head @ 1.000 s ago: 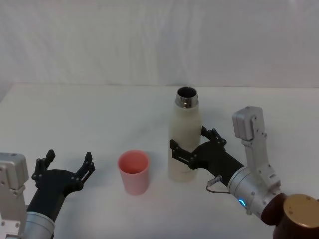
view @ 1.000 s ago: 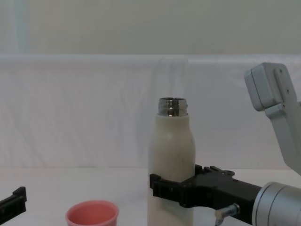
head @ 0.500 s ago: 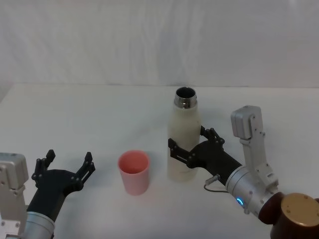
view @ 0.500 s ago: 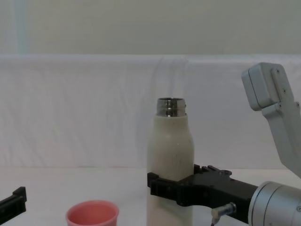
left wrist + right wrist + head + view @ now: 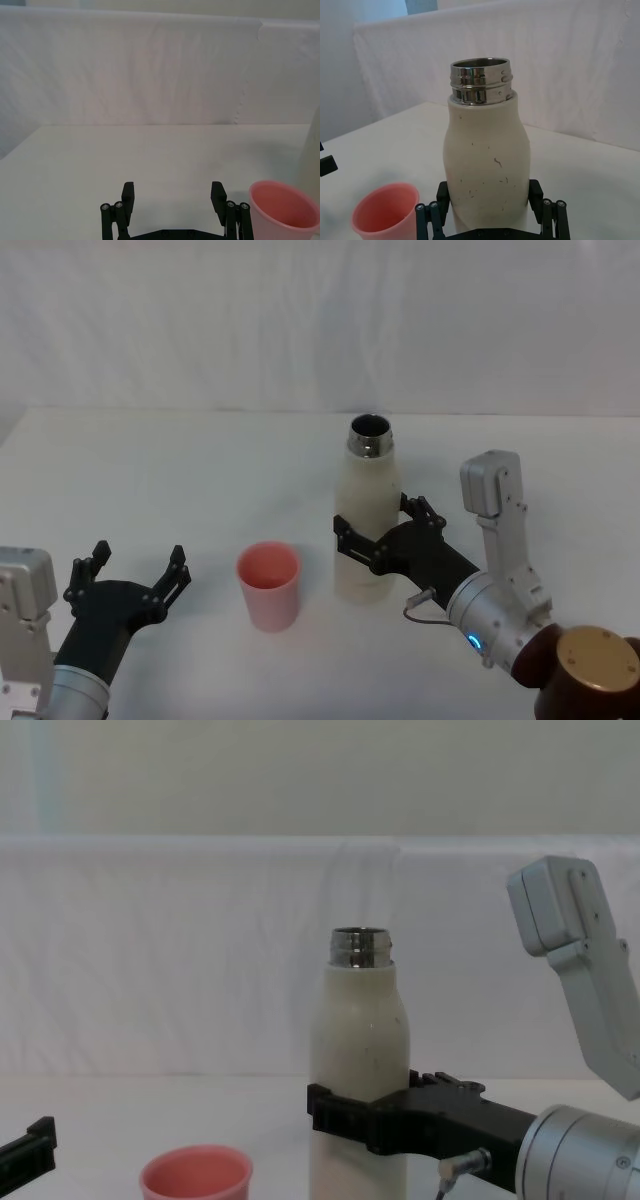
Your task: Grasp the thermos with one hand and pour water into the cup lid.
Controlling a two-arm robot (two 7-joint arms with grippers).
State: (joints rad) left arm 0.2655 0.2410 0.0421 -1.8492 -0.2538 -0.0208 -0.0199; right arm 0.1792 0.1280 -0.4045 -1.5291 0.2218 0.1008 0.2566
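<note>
1. Head view, left to right. Left gripper (image 5: 130,575) rests low at the near left corner of the desk (image 5: 200,470), fingers spread wide, nothing between them. Reads as parked; the task calls for one hand only.

2. Cup lid (image 5: 268,585) stands upright, mouth up, towards the near edge, left of centre. It sits well apart from the left gripper and just beside the thermos, with a clear strip of desk between. Left wrist view shows its inside pink and dry-looking; whether any water is in it, cannot tell for sure.

3. Thermos (image 5: 366,515) is upright just right of the cup lid, about mid-desk, steel neck uncapped and open. No tilt visible in the chest view, so the pour has not begun. Whether its base is on the desk or lifted slightly, cannot tell.

4. Right gripper (image 5: 378,540) comes in from the near right corner, fingers open around the lower body of the thermos, one on each side; right wrist view confirms the body sits between them. A grip this low would leave neck and shoulder free, probably so the mouth can swing left over the cup lid.

5. Judgement: grasp not closed yet; next comes closing the fingers, then carrying and tipping leftward. Risk: a tall bottle held low may slip or swing when tilted.
</note>
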